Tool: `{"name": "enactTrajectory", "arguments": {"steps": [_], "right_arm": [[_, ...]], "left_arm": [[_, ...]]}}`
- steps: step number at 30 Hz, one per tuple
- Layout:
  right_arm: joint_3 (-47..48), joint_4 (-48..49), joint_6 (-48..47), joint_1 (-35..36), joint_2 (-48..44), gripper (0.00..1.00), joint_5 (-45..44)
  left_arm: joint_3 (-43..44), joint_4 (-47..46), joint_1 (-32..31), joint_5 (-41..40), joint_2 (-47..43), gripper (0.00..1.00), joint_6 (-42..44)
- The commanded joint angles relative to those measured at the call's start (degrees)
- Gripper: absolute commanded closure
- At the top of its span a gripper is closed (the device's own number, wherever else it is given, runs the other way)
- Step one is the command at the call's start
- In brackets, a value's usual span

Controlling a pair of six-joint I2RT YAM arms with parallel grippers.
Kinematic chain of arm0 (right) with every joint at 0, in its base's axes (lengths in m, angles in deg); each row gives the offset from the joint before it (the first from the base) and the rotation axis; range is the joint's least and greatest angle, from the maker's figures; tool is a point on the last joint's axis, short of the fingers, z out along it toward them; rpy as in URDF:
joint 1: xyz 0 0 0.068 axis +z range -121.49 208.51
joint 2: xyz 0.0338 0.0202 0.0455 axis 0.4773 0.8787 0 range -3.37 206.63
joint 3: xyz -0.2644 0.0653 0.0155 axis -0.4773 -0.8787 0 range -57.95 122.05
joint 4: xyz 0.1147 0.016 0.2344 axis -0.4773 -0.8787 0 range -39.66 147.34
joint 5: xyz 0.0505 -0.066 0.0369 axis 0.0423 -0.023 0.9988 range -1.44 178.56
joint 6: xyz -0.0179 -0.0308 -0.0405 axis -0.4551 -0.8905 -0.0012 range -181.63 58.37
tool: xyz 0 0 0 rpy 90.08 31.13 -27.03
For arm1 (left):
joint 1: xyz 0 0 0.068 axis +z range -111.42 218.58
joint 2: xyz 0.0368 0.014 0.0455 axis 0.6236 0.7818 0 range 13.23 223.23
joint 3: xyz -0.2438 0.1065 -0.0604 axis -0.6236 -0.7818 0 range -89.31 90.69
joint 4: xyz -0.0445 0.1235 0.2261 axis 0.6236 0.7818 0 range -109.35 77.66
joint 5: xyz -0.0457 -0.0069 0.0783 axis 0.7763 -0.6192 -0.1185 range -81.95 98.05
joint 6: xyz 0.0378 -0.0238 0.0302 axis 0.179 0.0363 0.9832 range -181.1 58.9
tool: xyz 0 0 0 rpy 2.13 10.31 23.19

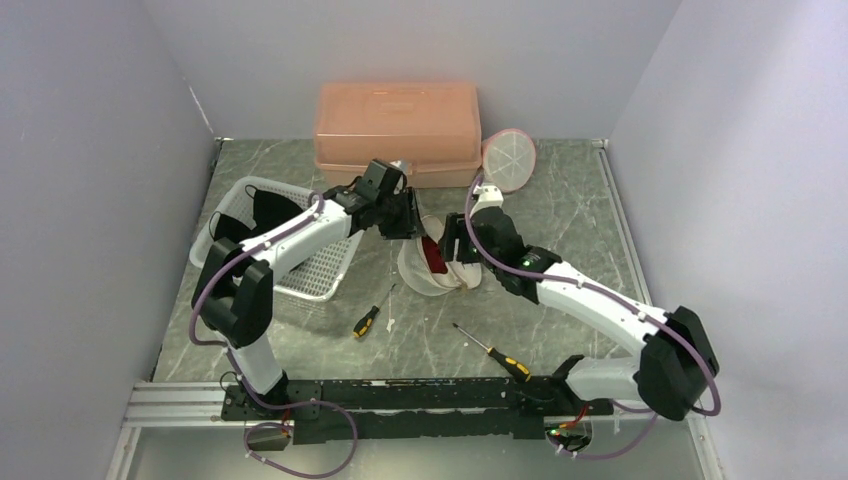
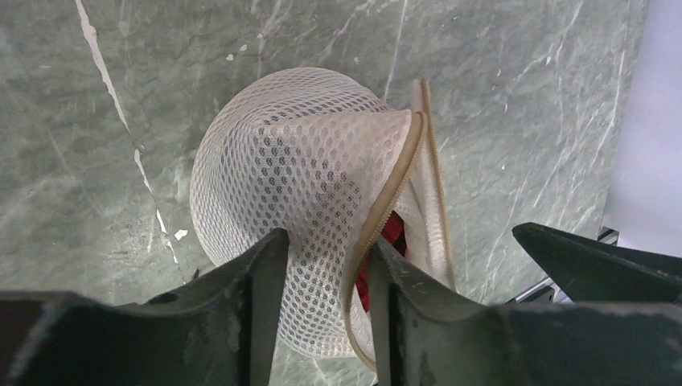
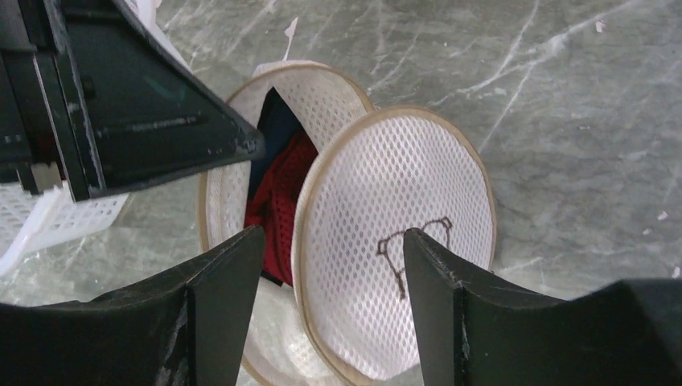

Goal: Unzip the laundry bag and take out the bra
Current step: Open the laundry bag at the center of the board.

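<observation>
Left arm (image 1: pixel 290 240) and right arm (image 1: pixel 590 295): white shells, black joints, purple cables (image 1: pixel 193 315); the left gripper (image 2: pixel 326 241) has black fingers (image 2: pixel 257 305).

Soft, even light is coming from overhead, leaving all 3 views bright. The arms (image 1: pixel 300 235) are throwing only faint, diffuse shadows onto the bench (image 1: pixel 560 230). In the wrist views the dark fingers (image 2: pixel 257 322) are looking slightly soft near the lens, while the mesh bag (image 2: pixel 289 185) is showing crisp. In the top view the walls (image 1: pixel 90 200) are leaning outward.
</observation>
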Motion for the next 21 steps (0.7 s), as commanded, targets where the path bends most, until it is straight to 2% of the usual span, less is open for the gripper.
{"name": "enactTrajectory", "arguments": {"steps": [1,6,10,13,17,18,21], "right_arm": [[4.69,0.57,-0.12,-0.98,4.19,0.34,4.66],[8.18,-0.96,0.01,-1.12,9.80,0.40,6.32],[11.15,-3.85,-0.51,-1.16,13.41,0.50,4.97],[12.67,-5.82,-0.60,-1.28,14.76,0.66,3.20],[11.56,-3.62,-1.86,-1.18,12.50,0.93,1.63],[11.13,-2.21,-2.62,-1.17,11.35,0.98,1.67],[10.08,3.75,-6.16,-1.08,7.19,1.00,3.79]], "left_arm": [[-2.69,-3.52,0.01,0.83,-2.00,0.57,0.44],[-4.69,-4.85,0.09,1.40,-2.55,0.63,-0.42],[-4.93,-4.65,0.11,1.73,-2.72,0.68,-0.44],[-5.54,-4.88,0.11,1.45,-3.17,0.76,-0.55],[-6.84,-6.32,0.08,1.29,-4.89,0.96,-1.32],[-7.30,-6.92,0.11,1.24,-5.81,0.97,-1.55],[-10.16,-11.32,0.14,0.95,-9.29,0.97,-2.70]]}}
